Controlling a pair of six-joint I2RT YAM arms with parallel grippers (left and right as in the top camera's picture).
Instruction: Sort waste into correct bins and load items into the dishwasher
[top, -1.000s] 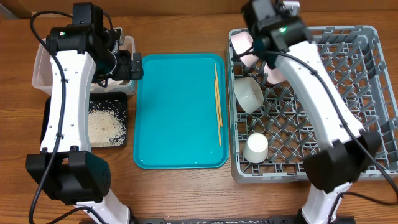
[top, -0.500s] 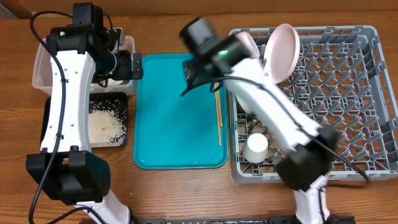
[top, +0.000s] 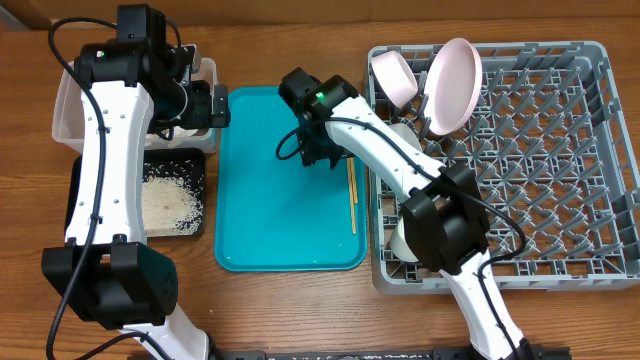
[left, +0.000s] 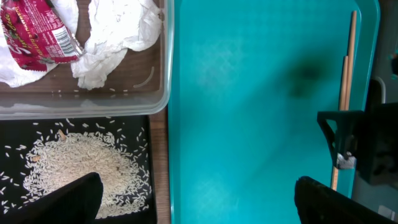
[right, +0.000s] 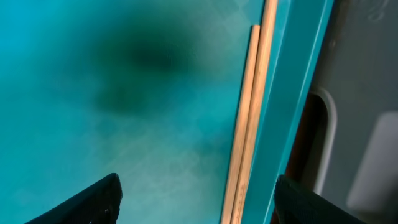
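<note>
My right gripper (top: 316, 150) is open and empty, low over the right side of the teal tray (top: 270, 200). The tan chopsticks (top: 351, 190) lie beside it along the tray's right rim. In the right wrist view the chopsticks (right: 249, 124) run between my open fingers (right: 199, 202). My left gripper (top: 210, 106) is open and empty, by the clear tub (top: 65, 110). In the left wrist view its fingers (left: 196, 205) show over the rice and the teal tray. Rice (top: 170, 205) lies in the black tray (top: 80, 190). The grey rack (top: 560, 200) holds a plate (top: 450, 85), a bowl (top: 395, 75) and a cup (top: 408, 238).
The rack's left wall (right: 373, 137) stands right next to the teal tray's rim, close to the chopsticks. The right arm crosses over the rack's left column and hides part of it. Bare wooden table (top: 300, 310) shows in front of the tray.
The right arm has swung left from the rack's back corner to the teal tray and come down beside the chopsticks. The left arm has not moved.
</note>
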